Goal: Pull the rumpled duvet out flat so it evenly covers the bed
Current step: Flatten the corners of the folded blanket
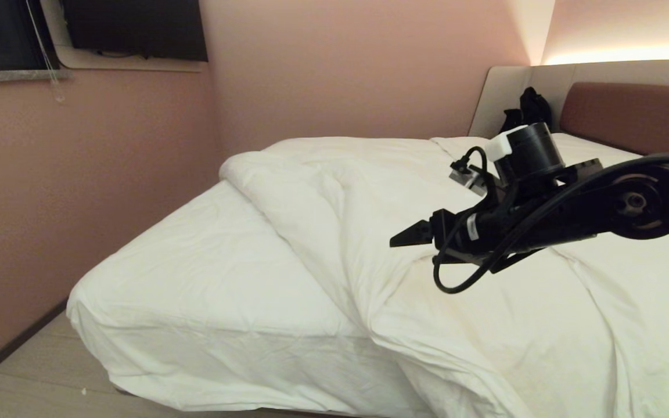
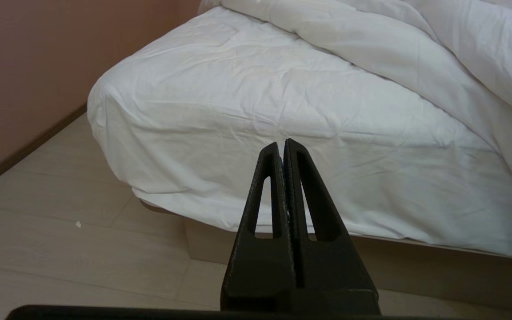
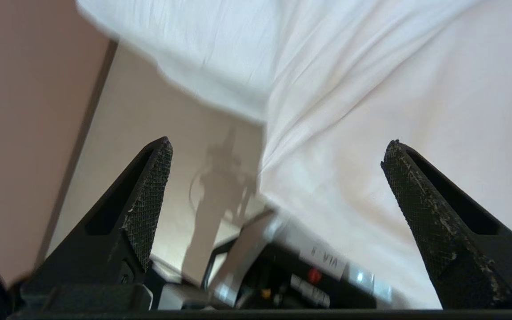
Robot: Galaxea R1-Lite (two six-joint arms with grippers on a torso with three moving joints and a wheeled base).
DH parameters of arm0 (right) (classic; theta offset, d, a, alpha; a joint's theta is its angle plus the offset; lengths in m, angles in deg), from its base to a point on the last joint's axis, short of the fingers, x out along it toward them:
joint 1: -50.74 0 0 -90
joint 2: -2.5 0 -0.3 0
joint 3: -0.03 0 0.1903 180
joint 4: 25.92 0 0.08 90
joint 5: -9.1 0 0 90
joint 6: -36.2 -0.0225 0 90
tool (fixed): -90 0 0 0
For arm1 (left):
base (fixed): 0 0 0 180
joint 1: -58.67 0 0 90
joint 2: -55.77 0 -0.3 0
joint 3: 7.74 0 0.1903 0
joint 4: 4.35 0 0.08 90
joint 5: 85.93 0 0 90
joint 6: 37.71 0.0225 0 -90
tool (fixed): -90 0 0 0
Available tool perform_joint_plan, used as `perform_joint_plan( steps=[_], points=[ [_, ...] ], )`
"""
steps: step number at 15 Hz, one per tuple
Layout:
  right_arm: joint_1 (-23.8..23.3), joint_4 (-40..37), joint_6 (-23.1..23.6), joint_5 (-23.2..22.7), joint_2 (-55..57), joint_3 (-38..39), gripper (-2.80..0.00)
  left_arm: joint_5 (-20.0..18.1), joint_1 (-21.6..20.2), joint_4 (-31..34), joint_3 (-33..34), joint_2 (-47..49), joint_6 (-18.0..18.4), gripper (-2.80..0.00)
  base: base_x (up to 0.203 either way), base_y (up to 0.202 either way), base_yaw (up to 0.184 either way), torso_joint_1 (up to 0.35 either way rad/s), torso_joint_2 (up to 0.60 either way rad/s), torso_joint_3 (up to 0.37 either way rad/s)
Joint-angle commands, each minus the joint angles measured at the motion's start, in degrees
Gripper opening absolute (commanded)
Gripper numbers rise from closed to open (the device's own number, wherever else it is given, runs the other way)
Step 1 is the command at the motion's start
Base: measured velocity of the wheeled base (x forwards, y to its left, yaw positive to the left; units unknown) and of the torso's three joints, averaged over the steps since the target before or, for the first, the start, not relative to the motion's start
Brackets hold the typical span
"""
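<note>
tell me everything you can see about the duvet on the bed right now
The duvet is a thick, puffy, cream-white quilt, soft and creased. It lies bunched diagonally across the bed: a rolled, folded-back edge runs from the far left side down to the near edge, where a corner spills over the mattress side. The near-left part of the mattress sheet is left bare. Near the headboard it reaches the pillow area. The right gripper hangs above it, jaws wide open, holding nothing; no contact shows.
</note>
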Motion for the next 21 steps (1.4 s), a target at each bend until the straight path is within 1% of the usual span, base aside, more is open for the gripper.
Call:
perform_joint_plan(
  steps=[1,3,5,6,10,12,17,18,21],
  points=[
    [-4.34,0.77,-0.27,-0.43,2.13,-2.81,0.0,0.02,0.0,-0.02,0.0,0.0,-0.04,-2.8,0.0,0.0,0.0,0.0,0.0,0.0],
    [-5.72,1.73,-0.57,-0.54,3.58,-4.58,0.0,0.02,0.0,-0.02,0.0,0.0,-0.04,-2.8,0.0,0.0,0.0,0.0,0.0,0.0],
    [-7.09,1.98,-2.2,-0.55,5.37,-7.32,0.0,0.02,0.0,-0.02,0.0,0.0,-0.04,-2.8,0.0,0.0,0.0,0.0,0.0,0.0],
    [-7.68,1.99,-2.79,-0.6,6.17,-8.37,-2.8,0.02,0.0,-0.02,0.0,0.0,-0.04,-2.8,0.0,0.0,0.0,0.0,0.0,0.0],
    [-11.51,2.03,-5.33,-0.77,10.7,-13.6,-2.8,0.02,0.0,-0.02,0.0,0.0,-0.04,-2.8,0.0,0.0,0.0,0.0,0.0,0.0],
    [-12.53,2.11,-6.73,-1.09,12.44,-15.38,-2.8,0.02,0.0,-0.02,0.0,0.0,-0.04,-2.8,0.0,0.0,0.0,0.0,0.0,0.0],
    [-17.1,1.77,-10.81,-5.29,19.3,-23.21,-2.8,0.02,0.0,-0.02,0.0,0.0,-0.04,-2.8,0.0,0.0,0.0,0.0,0.0,0.0],
    [-18.12,1.63,-11.16,-5.85,21.38,-25.34,-2.8,0.02,0.0,-0.02,0.0,0.0,-0.04,-2.8,0.0,0.0,0.0,0.0,0.0,0.0],
    [-19.81,1.84,-11.9,-6.23,25.47,-28.16,-2.8,0.02,0.0,-0.02,0.0,0.0,-0.04,-2.8,0.0,0.0,0.0,0.0,0.0,0.0]
  ],
)
